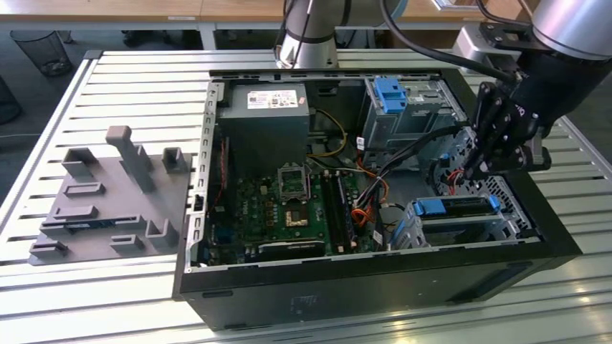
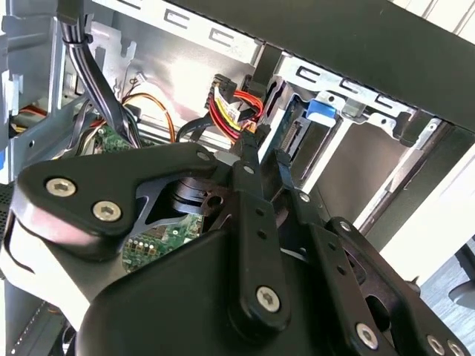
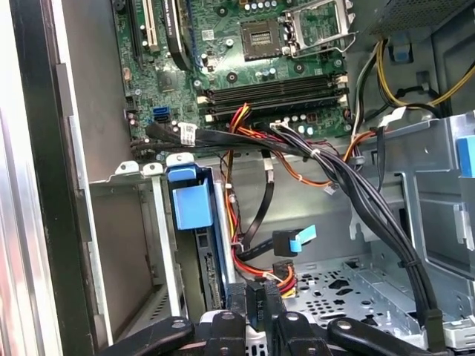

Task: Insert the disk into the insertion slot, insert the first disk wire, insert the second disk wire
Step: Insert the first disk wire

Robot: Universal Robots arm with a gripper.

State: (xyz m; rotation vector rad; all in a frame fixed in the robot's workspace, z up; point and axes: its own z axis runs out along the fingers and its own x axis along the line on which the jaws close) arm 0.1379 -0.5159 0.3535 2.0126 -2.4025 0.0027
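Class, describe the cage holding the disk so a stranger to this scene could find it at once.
Look into the open black computer case, at its near corner on the exterior view's right. There sits the insertion slot, a low perforated silver cage holding the blue-railed disk. The taller grey cage farther back carries only a blue clip.

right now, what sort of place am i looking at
Probably a robotics lab or test workshop: a robot arm reaches into an open PC case on a slatted metal table, a grey jig sits beside the case, and wooden desks stand behind.
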